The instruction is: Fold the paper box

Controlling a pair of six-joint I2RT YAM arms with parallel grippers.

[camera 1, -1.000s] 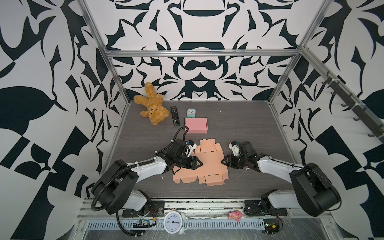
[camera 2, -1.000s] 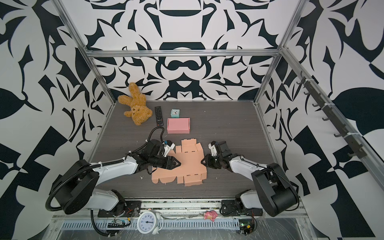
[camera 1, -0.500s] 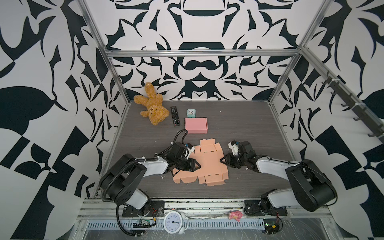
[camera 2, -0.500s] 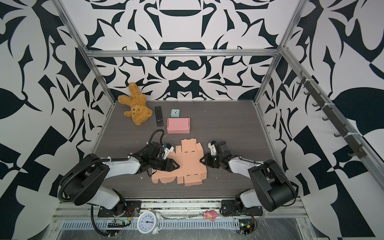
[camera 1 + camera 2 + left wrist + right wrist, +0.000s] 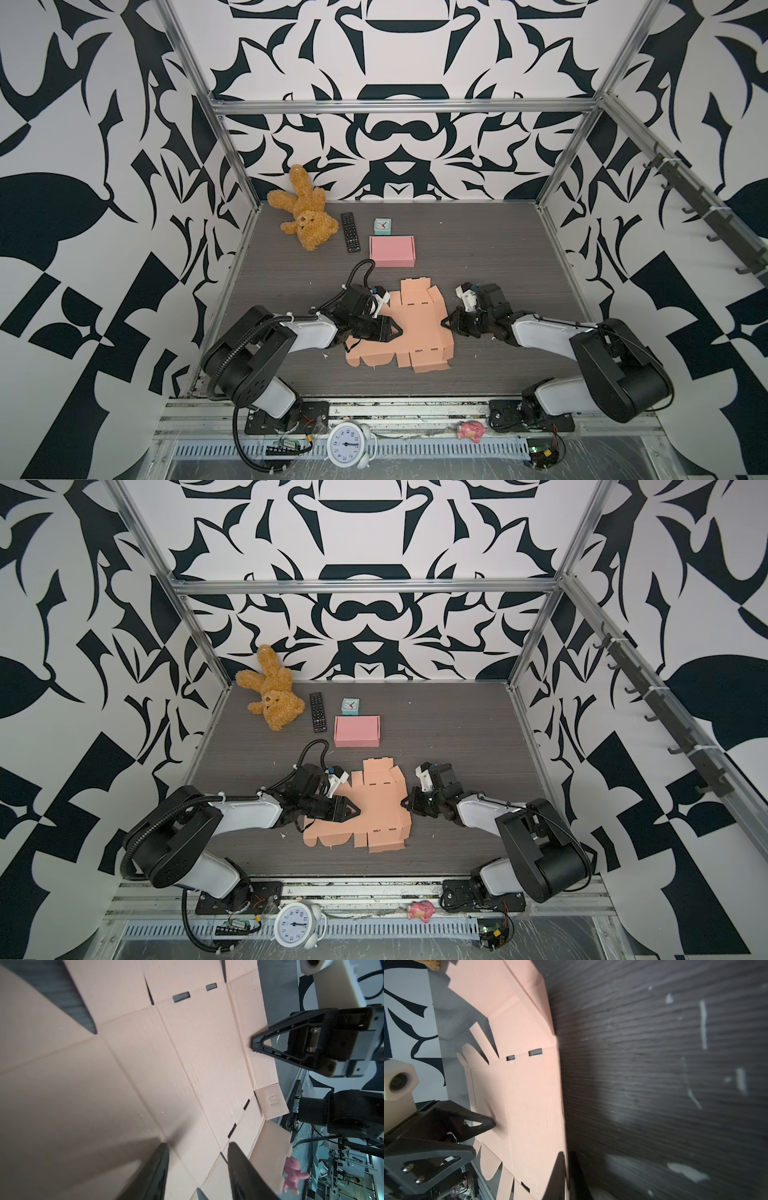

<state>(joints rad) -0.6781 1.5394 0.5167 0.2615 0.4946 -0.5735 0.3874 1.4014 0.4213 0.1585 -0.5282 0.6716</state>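
right gripper [image 5: 566, 1155] clamps paper box [image 5: 529, 1095] edge, clearest in right wrist view

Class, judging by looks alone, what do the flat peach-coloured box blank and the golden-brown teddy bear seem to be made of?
The flat peach-coloured box blank: probably thin corrugated cardboard, matt; fine ribbing, pressed creases and cut slots show. The golden-brown teddy bear: plush fabric, by its fuzzy pile; filling unseen.

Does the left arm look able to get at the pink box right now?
Probably yes. The left gripper is open and empty over the sheet, and the pink box lies just beyond the sheet's far edge, with bare table between. The remote lies off to one side.
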